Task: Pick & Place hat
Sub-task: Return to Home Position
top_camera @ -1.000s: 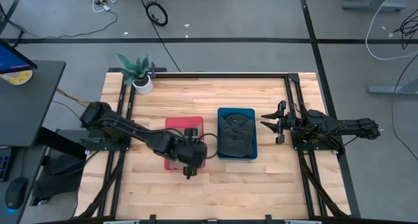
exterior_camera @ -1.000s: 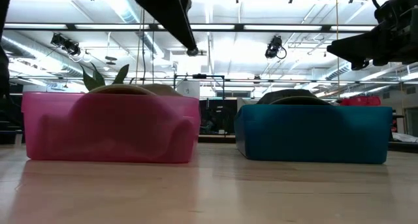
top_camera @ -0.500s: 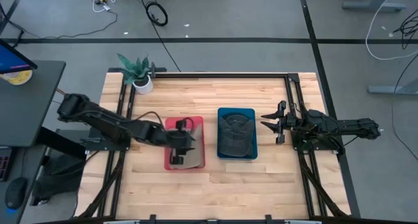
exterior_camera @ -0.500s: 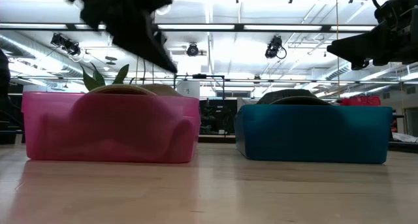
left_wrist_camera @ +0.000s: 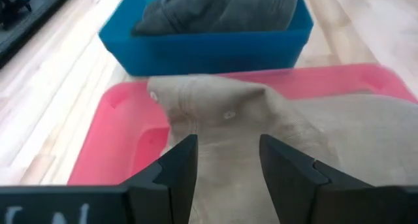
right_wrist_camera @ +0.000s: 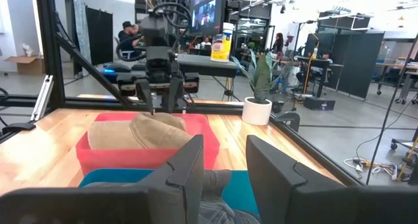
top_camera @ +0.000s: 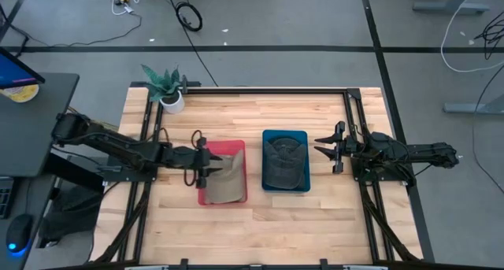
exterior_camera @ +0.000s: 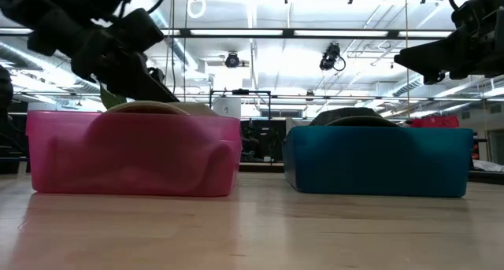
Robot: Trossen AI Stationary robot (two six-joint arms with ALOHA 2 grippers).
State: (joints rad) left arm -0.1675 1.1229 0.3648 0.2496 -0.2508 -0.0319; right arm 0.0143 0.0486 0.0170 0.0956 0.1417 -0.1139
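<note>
I've got the left end effector [top_camera: 208, 161] spread, empty, over the red bin [top_camera: 223, 146] holding the brown cap [top_camera: 228, 179]; right end effector [top_camera: 317, 145] spread too, near the blue bin [top_camera: 285, 132] with the black cap [top_camera: 284, 158].

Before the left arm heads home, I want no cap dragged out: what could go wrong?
Left pincer, open, hangs close over the brown cap in the red bin; a low retreat might snag fabric or knock the bin. The cap domes above the rim, so a nudge could spill it. Right pincer waits well clear.
</note>
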